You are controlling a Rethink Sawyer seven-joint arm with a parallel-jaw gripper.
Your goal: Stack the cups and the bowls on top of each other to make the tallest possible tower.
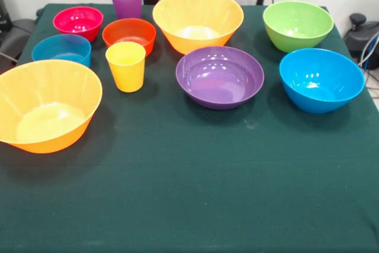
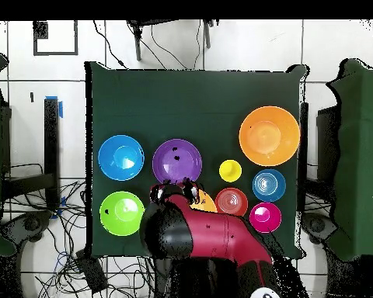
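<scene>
Nothing is stacked yet: the yellow cup point(image 1: 125, 65) stands alone on the desk point(image 1: 195, 188), just beside the red-orange bowl point(image 1: 129, 33) and near the purple bowl point(image 1: 219, 76). My gripper point(image 2: 174, 190) hovers over the far orange bowl point(image 1: 198, 19); it is wide open. Crowded rims risk knocks.

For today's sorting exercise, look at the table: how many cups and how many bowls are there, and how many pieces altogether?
Cups: 2 (yellow cup, purple cup)
Bowls: 8 (two orange, purple, green, two blue, pink, red-orange)
Total: 10
</scene>
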